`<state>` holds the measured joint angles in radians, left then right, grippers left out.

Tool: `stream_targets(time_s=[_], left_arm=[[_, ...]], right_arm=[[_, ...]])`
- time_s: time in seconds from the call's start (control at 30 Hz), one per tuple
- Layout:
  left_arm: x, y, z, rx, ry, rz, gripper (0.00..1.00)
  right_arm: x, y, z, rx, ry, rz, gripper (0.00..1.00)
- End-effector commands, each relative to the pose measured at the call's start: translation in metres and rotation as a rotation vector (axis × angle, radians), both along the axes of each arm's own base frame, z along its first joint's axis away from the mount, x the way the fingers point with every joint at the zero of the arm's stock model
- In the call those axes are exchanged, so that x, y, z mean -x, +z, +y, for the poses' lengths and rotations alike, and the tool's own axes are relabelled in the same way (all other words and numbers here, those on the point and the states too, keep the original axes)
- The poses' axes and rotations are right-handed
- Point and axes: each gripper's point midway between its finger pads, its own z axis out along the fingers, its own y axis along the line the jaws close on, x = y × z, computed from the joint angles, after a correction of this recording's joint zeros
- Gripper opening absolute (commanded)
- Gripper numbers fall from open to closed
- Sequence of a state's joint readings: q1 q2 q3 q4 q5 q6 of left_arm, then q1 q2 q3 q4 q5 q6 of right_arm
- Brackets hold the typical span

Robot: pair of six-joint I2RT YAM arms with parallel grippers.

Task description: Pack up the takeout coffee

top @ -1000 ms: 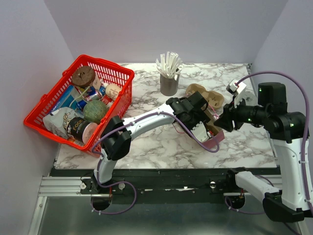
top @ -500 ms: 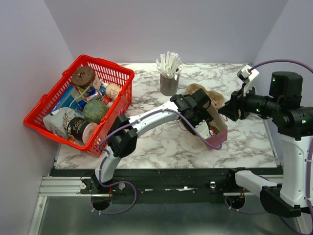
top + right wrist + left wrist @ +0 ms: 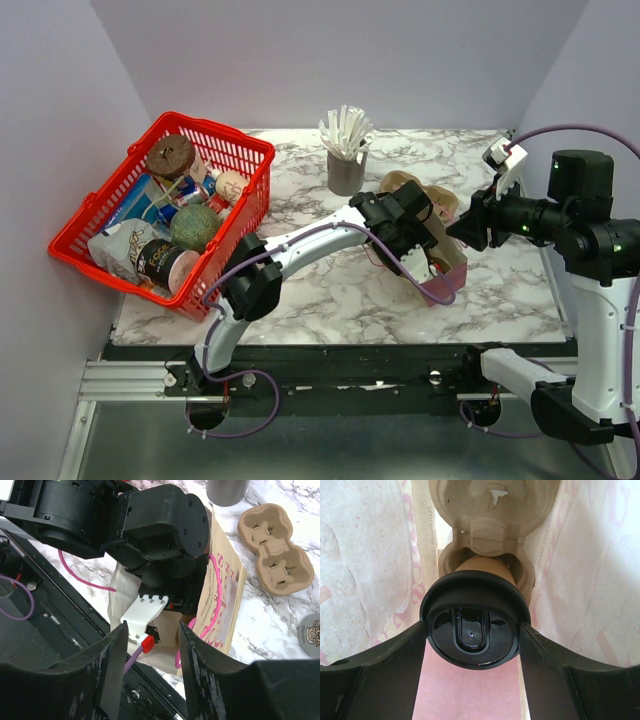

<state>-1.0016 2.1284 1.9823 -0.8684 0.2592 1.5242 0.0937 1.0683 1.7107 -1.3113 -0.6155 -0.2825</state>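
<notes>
The left gripper (image 3: pixel 472 625) reaches into the bag (image 3: pixel 365 555). Its fingers (image 3: pixel 395 652) press against opposite sides of the lid (image 3: pixel 472 635); the pincer is pinching the lid. The lid sits on the cup (image 3: pixel 482 564). The cup stands in the near pocket of a carrier (image 3: pixel 490 515) inside the bag; the far pocket holds nothing.

The right gripper (image 3: pixel 152 630) hangs just beside the bag mouth, jaws spread, with nothing between them.

A second carrier (image 3: pixel 272 542) lies on the table (image 3: pixel 330 285) behind the bag, both pockets unfilled. A grey cup (image 3: pixel 346 172) of white sticks stands near it. A red basket (image 3: pixel 235 150) sits at the table's left edge.
</notes>
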Motion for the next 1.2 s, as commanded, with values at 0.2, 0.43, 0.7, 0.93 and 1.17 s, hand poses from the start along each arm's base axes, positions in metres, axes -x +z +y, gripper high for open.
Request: stream_targets(time_s=[0.2, 0.43, 0.7, 0.93, 1.17], left_arm=[[0.017, 0.033, 0.003, 0.056, -0.033, 0.01, 0.87], [0.016, 0.059, -0.001, 0.111, -0.02, -0.016, 0.99], [0.024, 0.065, 0.005, 0.1, -0.026, -0.019, 0.99], [0.033, 0.065, 0.009, 0.085, -0.045, 0.006, 0.99], [0.033, 0.076, 0.0, 0.136, -0.011, 0.026, 0.99]], right_arm=[[-0.012, -0.008, -0.012, 0.049, -0.058, -0.006, 0.52], [-0.021, -0.022, -0.019, 0.088, -0.08, 0.031, 0.52], [-0.019, -0.033, -0.017, 0.09, -0.057, 0.069, 0.52], [-0.012, -0.043, -0.014, 0.087, -0.028, 0.102, 0.52], [-0.017, -0.047, -0.015, 0.089, -0.033, 0.113, 0.52]])
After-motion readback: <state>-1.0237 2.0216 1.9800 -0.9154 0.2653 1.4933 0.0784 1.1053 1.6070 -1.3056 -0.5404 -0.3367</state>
